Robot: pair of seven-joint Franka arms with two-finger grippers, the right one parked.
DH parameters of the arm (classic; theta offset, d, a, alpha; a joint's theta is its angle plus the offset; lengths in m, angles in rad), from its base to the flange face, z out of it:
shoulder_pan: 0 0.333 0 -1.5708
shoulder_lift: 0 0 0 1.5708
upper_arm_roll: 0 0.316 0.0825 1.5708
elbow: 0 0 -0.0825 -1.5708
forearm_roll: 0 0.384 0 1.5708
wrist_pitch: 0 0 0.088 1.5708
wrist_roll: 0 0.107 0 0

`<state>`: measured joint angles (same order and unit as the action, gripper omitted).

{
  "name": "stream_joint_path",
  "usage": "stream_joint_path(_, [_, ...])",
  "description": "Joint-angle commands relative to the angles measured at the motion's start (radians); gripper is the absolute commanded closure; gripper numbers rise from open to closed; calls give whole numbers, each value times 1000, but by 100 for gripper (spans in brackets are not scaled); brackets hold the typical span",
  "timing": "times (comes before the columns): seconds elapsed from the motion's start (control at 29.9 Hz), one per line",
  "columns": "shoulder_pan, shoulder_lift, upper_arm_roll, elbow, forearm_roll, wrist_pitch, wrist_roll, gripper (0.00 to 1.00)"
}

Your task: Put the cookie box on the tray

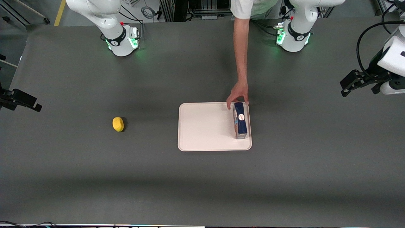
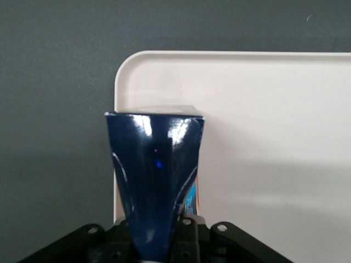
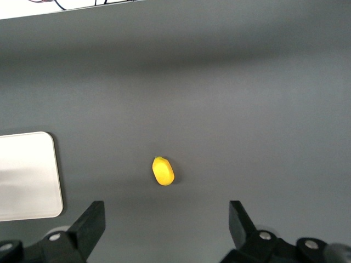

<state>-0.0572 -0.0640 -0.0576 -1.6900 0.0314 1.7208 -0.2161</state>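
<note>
Front view: gripper (image 1: 347, 86) hangs toward the working arm's end of the table (image 1: 95, 177), well apart from the tray (image 1: 205, 126); clamped or free, cannot tell. Cookie box (image 1: 240, 122) lies on the tray along one short rim, a person's hand (image 1: 238, 93) touching its end. Left wrist view shows the box close over a tray corner. Judgement: approach only once the hand clears; keep the box flat and inside the rim
</note>
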Motion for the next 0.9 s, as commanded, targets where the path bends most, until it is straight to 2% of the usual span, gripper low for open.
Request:
stream_joint_path(0.0, [32, 13, -4, 36, -5, -29, 4, 0])
stream_joint_path(0.1, [48, 13, -25, 36, -7, -29, 27, 0])
stream_joint_path(0.87, [39, 13, -19, 38, -10, -30, 32, 0])
